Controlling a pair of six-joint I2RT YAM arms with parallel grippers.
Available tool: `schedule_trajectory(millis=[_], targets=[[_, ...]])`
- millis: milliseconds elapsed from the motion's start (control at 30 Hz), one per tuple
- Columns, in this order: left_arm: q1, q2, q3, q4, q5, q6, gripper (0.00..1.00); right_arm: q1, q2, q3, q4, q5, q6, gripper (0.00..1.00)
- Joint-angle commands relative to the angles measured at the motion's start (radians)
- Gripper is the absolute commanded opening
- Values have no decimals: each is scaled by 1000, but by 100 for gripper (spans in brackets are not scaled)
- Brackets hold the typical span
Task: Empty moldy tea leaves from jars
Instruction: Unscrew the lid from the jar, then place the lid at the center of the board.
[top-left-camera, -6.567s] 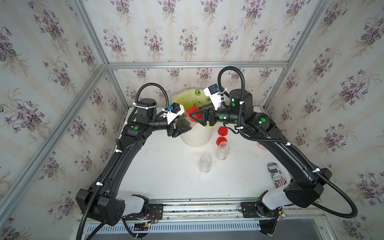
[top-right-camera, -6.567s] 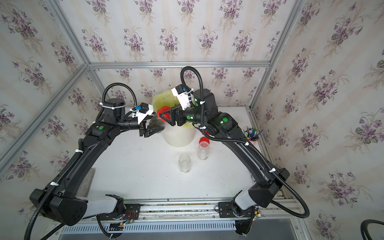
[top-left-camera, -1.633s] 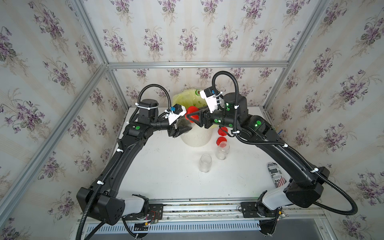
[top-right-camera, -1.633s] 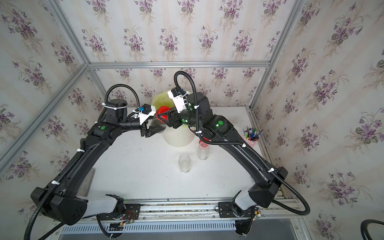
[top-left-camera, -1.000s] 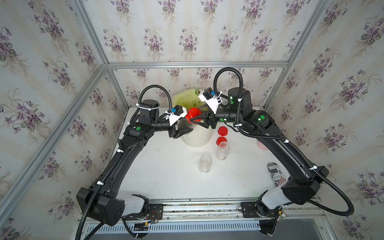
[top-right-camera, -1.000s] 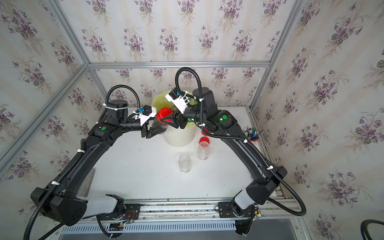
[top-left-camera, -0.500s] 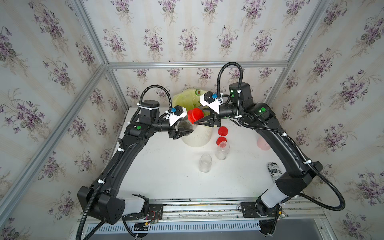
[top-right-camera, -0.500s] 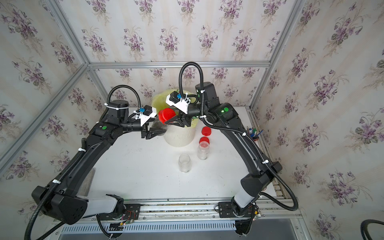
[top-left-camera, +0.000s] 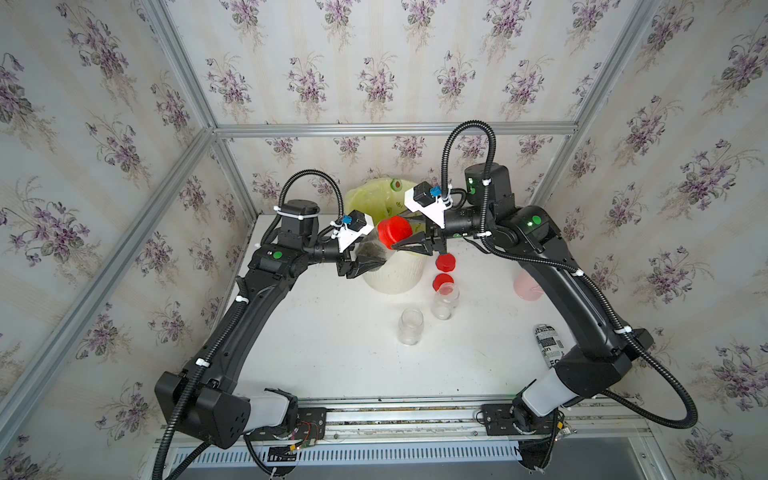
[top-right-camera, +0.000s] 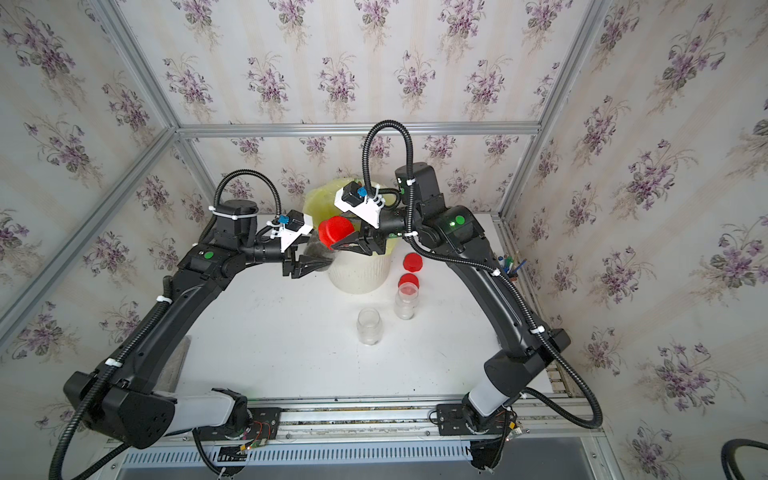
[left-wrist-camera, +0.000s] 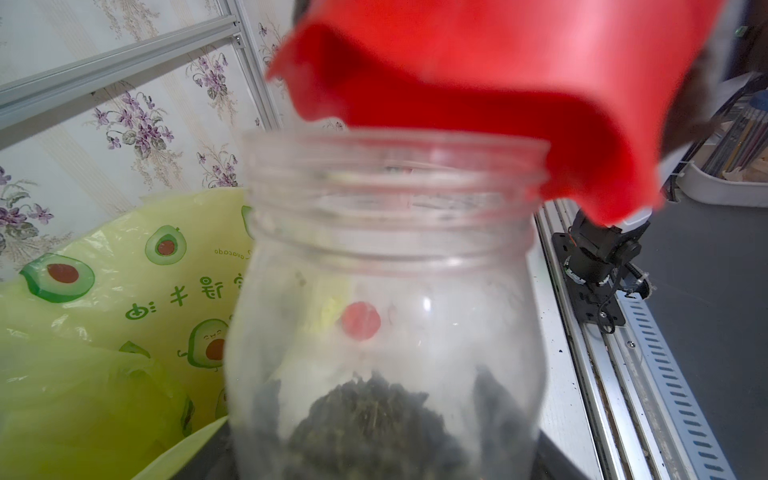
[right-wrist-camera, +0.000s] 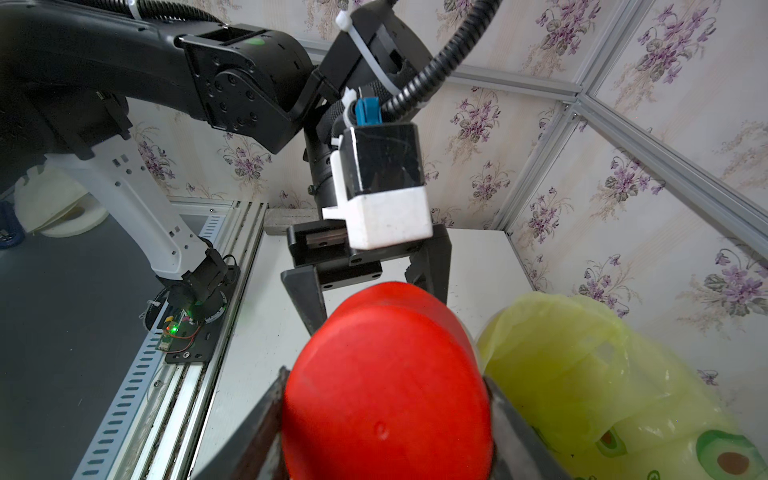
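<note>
Uncapping apparently done: jar (left-wrist-camera: 386, 291) of moldy tea leaves (left-wrist-camera: 374, 419) is clamped by left claw (top-left-camera: 370, 264), red cap (top-left-camera: 394, 232) is clamped by right claw (right-wrist-camera: 384, 380).

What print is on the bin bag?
Yellow-green bag with a cartoon avocado print, clearest in the left wrist view.

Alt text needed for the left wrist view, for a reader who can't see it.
A clear, uncapped jar with dark tea leaves at its base fills the frame, and a red cap hangs just off its mouth. A yellow avocado-print bag shows beside it.
</note>
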Motion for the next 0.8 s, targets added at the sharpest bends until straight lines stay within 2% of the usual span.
schedule_trajectory(millis=[0, 300, 567, 767], targets=[[0, 1, 13, 26, -11, 3, 56, 1, -35, -34, 49, 28, 38, 24], [0, 10, 47, 24, -46, 13, 56, -28, -140, -135, 122, 162, 167, 24], [0, 44, 92, 27, -78, 21, 56, -183, -185, -239, 188, 208, 376, 22], [0, 51, 129, 26, -105, 41, 56, -244, -176, -335, 187, 373, 482, 23]])
